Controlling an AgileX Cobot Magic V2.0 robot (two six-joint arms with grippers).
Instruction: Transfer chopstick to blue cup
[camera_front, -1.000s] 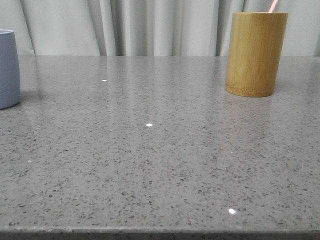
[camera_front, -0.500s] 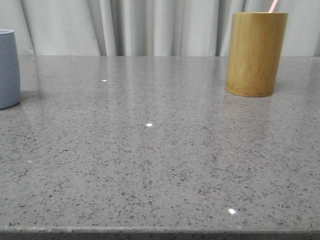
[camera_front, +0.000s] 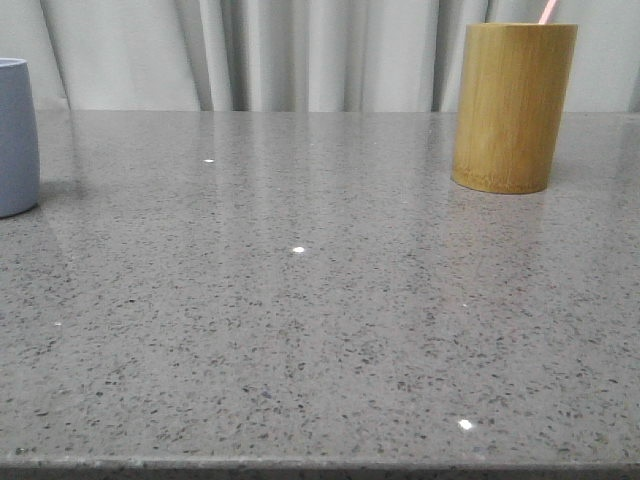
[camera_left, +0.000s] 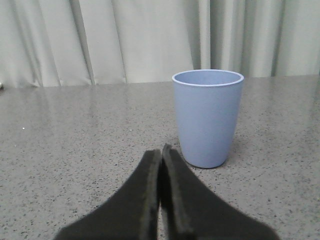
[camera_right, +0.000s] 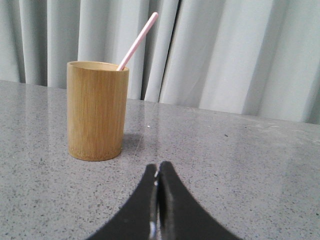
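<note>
A pale pink chopstick leans out of the tan bamboo holder; only its upper end shows. In the front view the holder stands at the far right with the chopstick tip above it. The blue cup stands at the far left edge, empty in the left wrist view. My left gripper is shut and empty, low over the table just short of the cup. My right gripper is shut and empty, short of the holder. Neither gripper shows in the front view.
The grey speckled stone table runs to a front edge at the bottom of the front view. Pale curtains hang behind the table's far edge.
</note>
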